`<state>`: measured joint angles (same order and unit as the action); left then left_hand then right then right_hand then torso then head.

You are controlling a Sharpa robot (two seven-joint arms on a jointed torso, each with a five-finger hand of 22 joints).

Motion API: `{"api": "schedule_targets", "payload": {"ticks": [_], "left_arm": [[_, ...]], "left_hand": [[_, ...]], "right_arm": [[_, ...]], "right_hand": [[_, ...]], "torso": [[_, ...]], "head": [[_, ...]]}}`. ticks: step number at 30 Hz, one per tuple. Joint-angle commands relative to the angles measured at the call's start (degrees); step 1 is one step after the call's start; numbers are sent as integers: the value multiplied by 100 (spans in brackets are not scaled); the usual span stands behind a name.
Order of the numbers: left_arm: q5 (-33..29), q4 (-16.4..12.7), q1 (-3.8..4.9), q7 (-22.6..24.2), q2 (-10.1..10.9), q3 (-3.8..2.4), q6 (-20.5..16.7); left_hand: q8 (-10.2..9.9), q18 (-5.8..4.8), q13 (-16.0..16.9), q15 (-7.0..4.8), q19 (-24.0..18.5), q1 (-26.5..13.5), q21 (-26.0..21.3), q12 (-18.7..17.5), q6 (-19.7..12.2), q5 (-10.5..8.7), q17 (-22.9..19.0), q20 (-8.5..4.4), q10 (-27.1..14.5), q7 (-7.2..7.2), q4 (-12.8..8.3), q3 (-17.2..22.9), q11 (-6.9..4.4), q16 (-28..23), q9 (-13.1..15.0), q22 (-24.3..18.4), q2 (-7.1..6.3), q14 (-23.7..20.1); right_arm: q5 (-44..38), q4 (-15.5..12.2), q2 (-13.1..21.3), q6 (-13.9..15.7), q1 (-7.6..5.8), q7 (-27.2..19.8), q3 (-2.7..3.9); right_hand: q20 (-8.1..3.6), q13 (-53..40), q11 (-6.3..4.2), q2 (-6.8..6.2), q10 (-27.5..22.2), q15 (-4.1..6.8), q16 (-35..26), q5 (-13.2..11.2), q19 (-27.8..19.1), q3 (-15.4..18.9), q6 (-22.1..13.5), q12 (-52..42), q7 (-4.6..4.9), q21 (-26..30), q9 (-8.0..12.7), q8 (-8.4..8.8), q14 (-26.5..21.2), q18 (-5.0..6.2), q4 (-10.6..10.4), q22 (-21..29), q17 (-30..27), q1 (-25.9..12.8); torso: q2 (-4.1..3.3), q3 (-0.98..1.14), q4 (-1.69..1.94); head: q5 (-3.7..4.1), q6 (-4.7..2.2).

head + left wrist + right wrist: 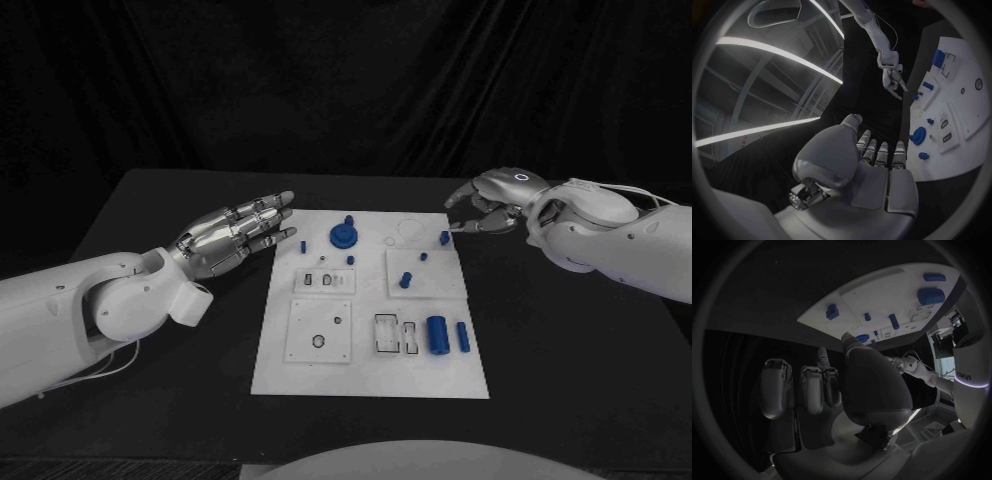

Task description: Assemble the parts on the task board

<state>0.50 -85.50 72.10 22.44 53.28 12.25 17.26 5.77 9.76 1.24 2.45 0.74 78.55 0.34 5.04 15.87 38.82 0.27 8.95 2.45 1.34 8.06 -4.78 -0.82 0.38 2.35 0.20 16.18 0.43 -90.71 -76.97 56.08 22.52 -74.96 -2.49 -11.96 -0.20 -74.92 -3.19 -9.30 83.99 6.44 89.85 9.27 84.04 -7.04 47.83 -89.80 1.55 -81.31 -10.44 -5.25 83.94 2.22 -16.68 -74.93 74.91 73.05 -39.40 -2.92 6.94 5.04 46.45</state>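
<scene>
Task board point(369, 375) centre table, blue parts point(437, 332) loose on it. My left hand point(235, 236) flat, fingers apart, empty. Right hand point(483, 212) near small peg point(444, 238), fingers curled; grip unclear. Risk: fingers nudge peg askew.

Readable text: "sharpa" on the robot

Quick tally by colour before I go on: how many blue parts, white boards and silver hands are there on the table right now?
Blue parts: 9
White board: 1
Silver hands: 2, left hand and right hand
Total: 12
</scene>
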Motion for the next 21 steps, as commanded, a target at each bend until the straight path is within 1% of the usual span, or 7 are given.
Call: {"api": "schedule_targets", "payload": {"ticks": [1, 3, 5, 11, 15, 17, 21], "left_arm": [[-7, -14, -9, 80, -5, -5, 91], [-7, -16, -9, 82, -3, -5, 90], [-7, -18, -9, 83, 0, -5, 93], [-7, -21, -10, 87, 11, -5, 102], [-7, -21, -10, 96, 27, -5, 99], [-7, -22, -10, 87, 39, -5, 103], [-7, -27, -11, 72, 54, -5, 114]], "left_hand": [[16, 53, 6, 29, -15, -47, -3, 19, -7, 32, 5, 31, 4, 37, 0, 21, 51, 22, 4, 7, -18, 14], [16, 53, 6, 29, -15, -47, -3, 19, -7, 32, 5, 31, 4, 37, 0, 21, 51, 22, 4, 7, -18, 14], [17, 52, 5, 30, -16, -45, -4, 20, -10, 33, 5, 32, 3, 39, -6, 26, 52, 21, 3, 7, -21, 13], [17, 52, 5, 30, -16, -45, -4, 20, -10, 33, 5, 32, 3, 39, -6, 26, 52, 21, 3, 7, -21, 13], [16, 52, 6, 30, -16, -45, -4, 22, -14, 33, 5, 32, 4, 40, -9, 29, 54, 21, 2, 7, -22, 13], [16, 52, 7, 32, -14, -44, -3, 27, -16, 33, 5, 34, 5, 43, -12, 32, 59, 22, 2, 8, -23, 14], [16, 52, 7, 32, -14, -44, -3, 27, -16, 33, 5, 34, 5, 43, -12, 32, 59, 22, 2, 8, -23, 14]], "right_arm": [[-34, 53, -18, 71, 51, 44, 3], [-34, 83, -38, 73, 86, 56, 3], [-34, 115, -66, 78, 129, 72, 3], [-34, 167, -135, 78, 198, 112, 3], [-35, 185, -167, 85, 226, 169, 3], [-35, 192, -180, 96, 234, 193, 3], [-35, 206, -201, 136, 248, 225, 3]], "right_hand": [[55, -1508, 30, -38, 601, -28, 15, -8, 52, 35, 39, -20, 3, 11, 1, -28, 606, 14, -3, -1141, 1509, 13], [65, -1508, 37, -46, 601, -43, 15, -9, 39, 40, 78, -20, 18, 35, -4, -46, 606, 18, -6, -1133, 1509, 9], [94, -1508, 67, -76, 601, -74, 15, -179, 20, 77, 109, -20, 49, 76, -4, -57, 606, 25, -14, -1121, 1509, -81], [120, -1508, 91, -75, 601, -101, 15, -212, 6, 69, 207, -20, 80, 114, -34, -109, 606, 32, -11, -1111, 1509, -85], [138, -1508, 107, -64, 601, -120, 15, -179, 4, 52, 272, -20, 99, 128, -65, -146, 606, 34, -6, -1108, 1509, -54], [158, -1508, 122, -41, 601, -137, 15, -23, -3, 18, 292, -20, 116, 155, -96, -162, 606, 39, 2, -1102, 1509, 29], [162, -1508, 126, -32, 601, -142, 15, 1, -9, 10, 289, -20, 121, 170, -103, -161, 606, 43, 5, -1097, 1509, 48]], "torso": [[0, -5, 2], [2, -4, 3], [2, -5, 3], [4, -7, 5], [3, -7, 3], [3, -7, 3], [2, -5, 2]], "head": [[3, -5], [4, -4], [0, -10], [1, -14], [3, -13], [3, -13], [4, -14]]}}
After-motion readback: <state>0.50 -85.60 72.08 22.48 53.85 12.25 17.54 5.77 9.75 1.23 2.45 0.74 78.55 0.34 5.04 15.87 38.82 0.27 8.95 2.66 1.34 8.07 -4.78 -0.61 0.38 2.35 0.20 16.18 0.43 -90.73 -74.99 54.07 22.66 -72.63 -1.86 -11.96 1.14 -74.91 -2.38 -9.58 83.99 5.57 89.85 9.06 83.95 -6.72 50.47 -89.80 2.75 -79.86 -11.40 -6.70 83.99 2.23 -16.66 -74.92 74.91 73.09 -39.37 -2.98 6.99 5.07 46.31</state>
